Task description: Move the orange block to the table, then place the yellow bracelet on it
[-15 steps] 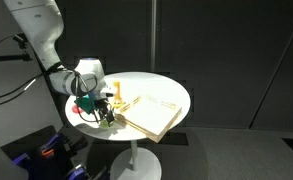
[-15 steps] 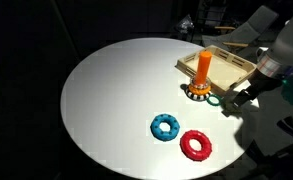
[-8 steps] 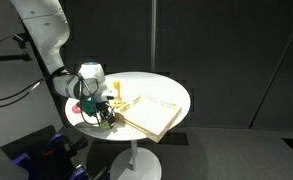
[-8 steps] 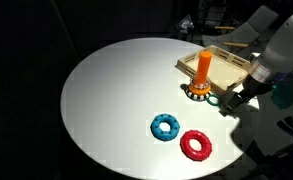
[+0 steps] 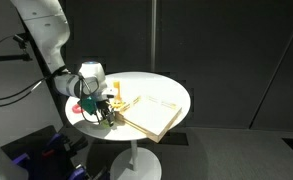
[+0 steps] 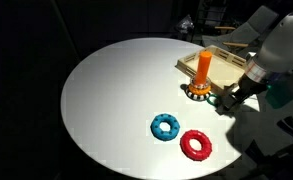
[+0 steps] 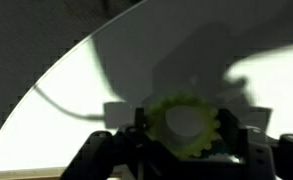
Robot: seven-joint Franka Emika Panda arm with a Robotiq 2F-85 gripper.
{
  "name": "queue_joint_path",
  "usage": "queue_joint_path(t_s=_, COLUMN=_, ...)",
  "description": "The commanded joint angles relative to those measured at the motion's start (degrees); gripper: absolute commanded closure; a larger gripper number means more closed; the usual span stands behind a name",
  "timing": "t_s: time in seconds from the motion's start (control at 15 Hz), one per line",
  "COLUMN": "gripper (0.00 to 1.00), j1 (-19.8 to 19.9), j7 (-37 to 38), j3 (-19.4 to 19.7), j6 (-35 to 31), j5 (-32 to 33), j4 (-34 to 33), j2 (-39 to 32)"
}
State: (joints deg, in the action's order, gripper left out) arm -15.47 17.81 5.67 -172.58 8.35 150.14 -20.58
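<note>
The orange block [image 6: 203, 66] stands upright at the near edge of the tan board [image 6: 229, 68] on the round white table [image 6: 116, 90]. A white bracelet with dark marks [image 6: 198, 93] lies round its foot. My gripper [image 6: 229, 100] is low over the table just beside it. In the wrist view a green toothed ring [image 7: 186, 122] lies flat on the table between my fingers [image 7: 186, 135], which have closed on it. In an exterior view my gripper [image 5: 106, 113] hangs by the table's edge, next to the orange block [image 5: 114, 92].
A blue ring [image 6: 166, 127] and a red ring [image 6: 196, 145] lie on the table towards its front. The tan board [image 5: 151, 113] covers one side of the tabletop. The table's rim is close to my gripper. Dark surroundings all round.
My gripper has moved a little closer to the orange block and the green ring, then nearly stopped. The rings and the block have not moved.
</note>
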Motion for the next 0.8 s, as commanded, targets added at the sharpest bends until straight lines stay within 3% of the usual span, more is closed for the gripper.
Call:
queue_joint_path(t_s=0.0, gripper=0.51, j1=-0.1, j7=-1.2, j3=0.1, j6=1.9, j5=-2.1, j4=0.0, j2=2.7)
queue_joint_path(t_s=0.73, gripper=0.51, j1=4.3, j7=-1.6, j3=-5.3, j6=9.2, j5=-7.3, j4=-2.7, j2=12.1)
